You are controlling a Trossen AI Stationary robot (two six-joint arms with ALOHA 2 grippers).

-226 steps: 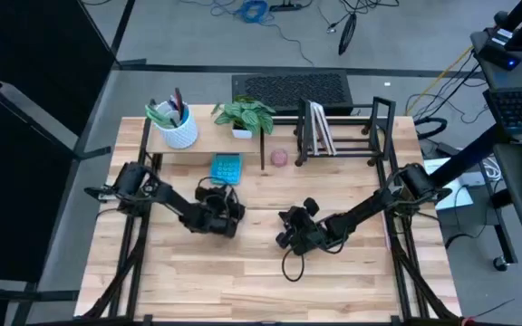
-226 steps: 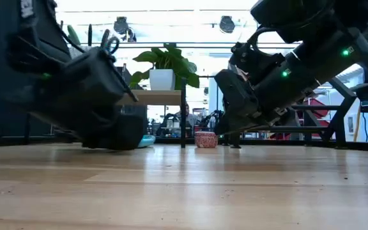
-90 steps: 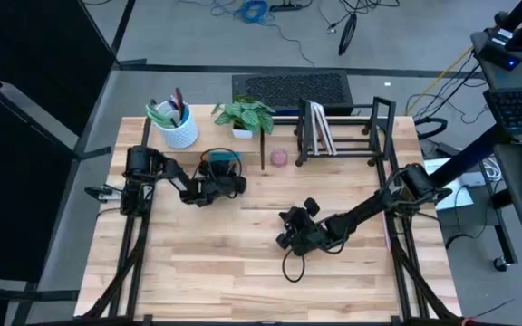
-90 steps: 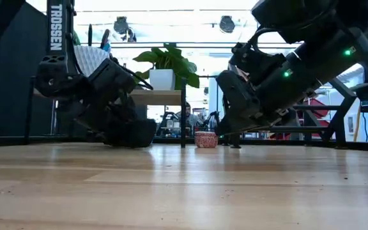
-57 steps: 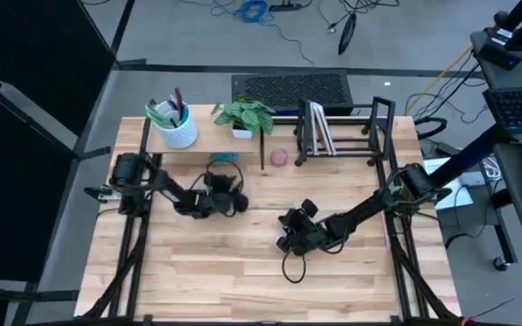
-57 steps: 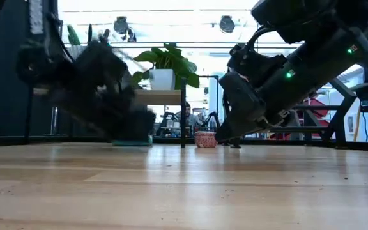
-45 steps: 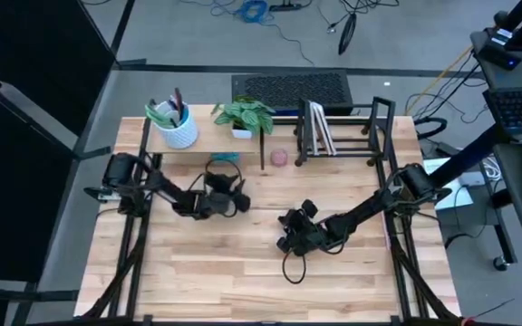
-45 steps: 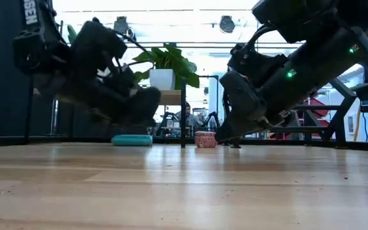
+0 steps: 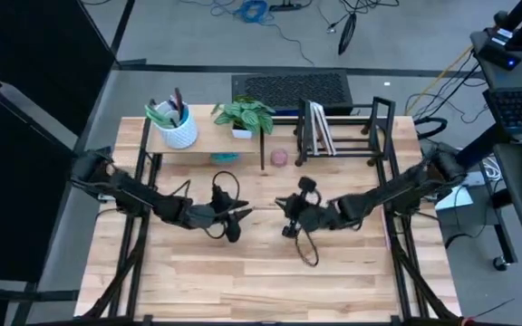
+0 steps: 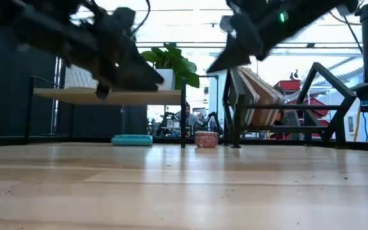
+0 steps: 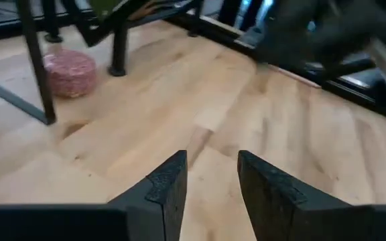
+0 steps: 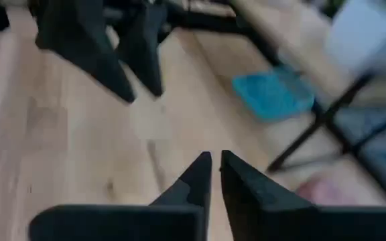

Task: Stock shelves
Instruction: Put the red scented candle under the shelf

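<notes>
The pale-wood shelf (image 9: pixel 208 136) stands at the far left and carries a white cup (image 9: pixel 178 129) and a potted plant (image 9: pixel 243 116). A flat teal pad (image 10: pixel 131 140) lies on the table under it. The black wire rack (image 9: pixel 347 136) at the far right holds upright books (image 9: pixel 318 129). A small pink cup (image 9: pixel 279 158) sits on the table between the two shelves. My left gripper (image 11: pixel 212 175) hovers open and empty over mid-table (image 9: pixel 234 217). My right gripper (image 12: pixel 215 167) is shut and empty, facing it from the right (image 9: pixel 288 213).
The table's near half (image 9: pixel 261 281) is bare wood. Black frame rails (image 9: pixel 134 254) run along the left and right sides. A cable loops below the right gripper (image 9: pixel 308 254). The two grippers are close to each other at mid-table.
My left gripper has come away from the teal pad, which stays flat on the table under the wooden shelf. It has risen and moved toward the near edge and the right. My right gripper has lifted well clear of the table and shifted a little toward the far edge.
</notes>
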